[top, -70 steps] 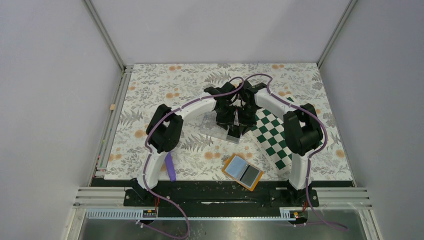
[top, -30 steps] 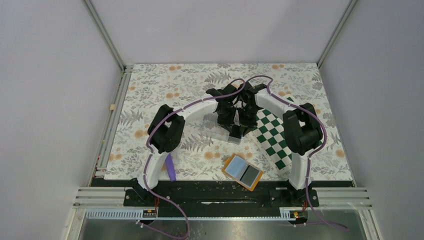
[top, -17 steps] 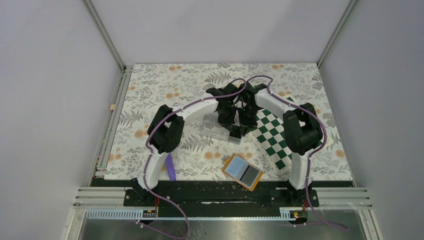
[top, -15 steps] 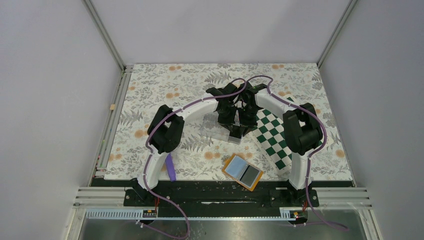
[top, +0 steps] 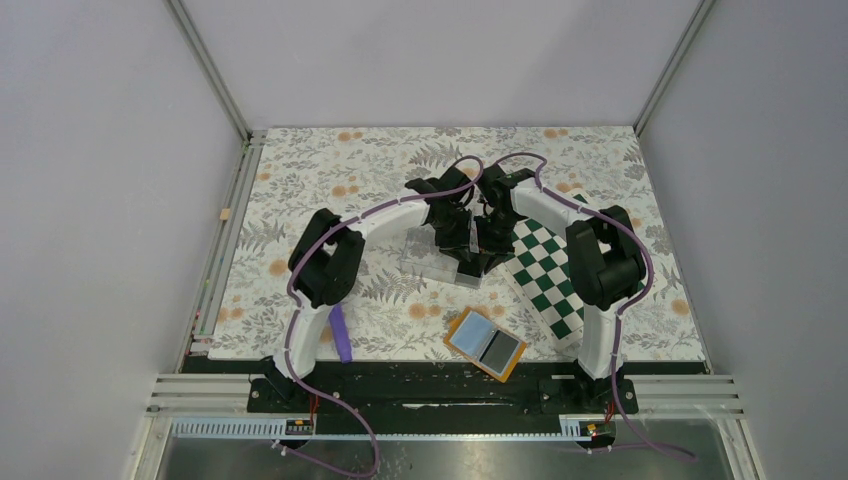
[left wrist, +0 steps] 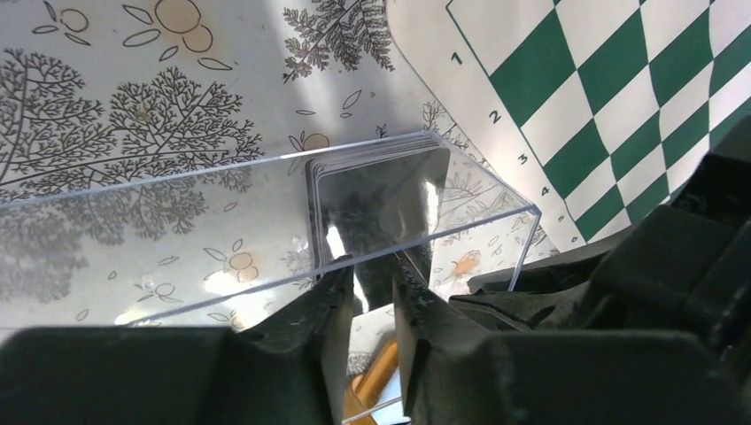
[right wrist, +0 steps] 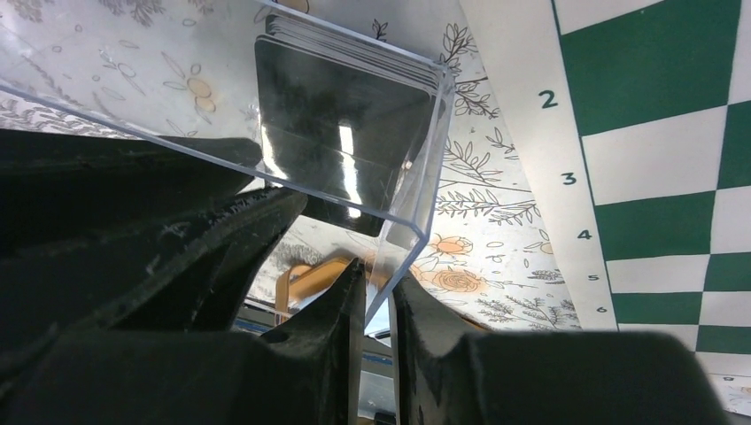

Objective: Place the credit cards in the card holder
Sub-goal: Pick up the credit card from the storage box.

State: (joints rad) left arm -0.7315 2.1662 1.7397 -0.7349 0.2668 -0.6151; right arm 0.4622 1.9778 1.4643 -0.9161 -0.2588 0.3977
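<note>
Clear plastic makes up the box [left wrist: 221, 221] on which both claws meet, above the floral table [top: 330, 180] just left of the green-and-white chessboard mat [top: 545, 270]. The credit cards [left wrist: 372, 190] stand as a dark, glossy stack against one end wall inside it. The left gripper [left wrist: 370, 292] has its two black fingers drawn in to a narrow slit at the rim of the box's near long wall, right in front of the stack. It does not look to be pinching that wall, though glare and the dark cards behind it blur the contact. The right gripper [right wrist: 376, 288] is likewise almost closed, and its fingers [right wrist: 328, 328] clamp the transparent wall at the box's corner, beside the end where the cards lean. No card sits between either pair of fingers. The card holder [top: 472, 335] lies open and flat near the front edge of the table, well apart from the box and closer to the right arm's base. Its orange border frames one light blue half and one dark grey half. A purple object [top: 341, 333] lies by the left arm's base.
</note>
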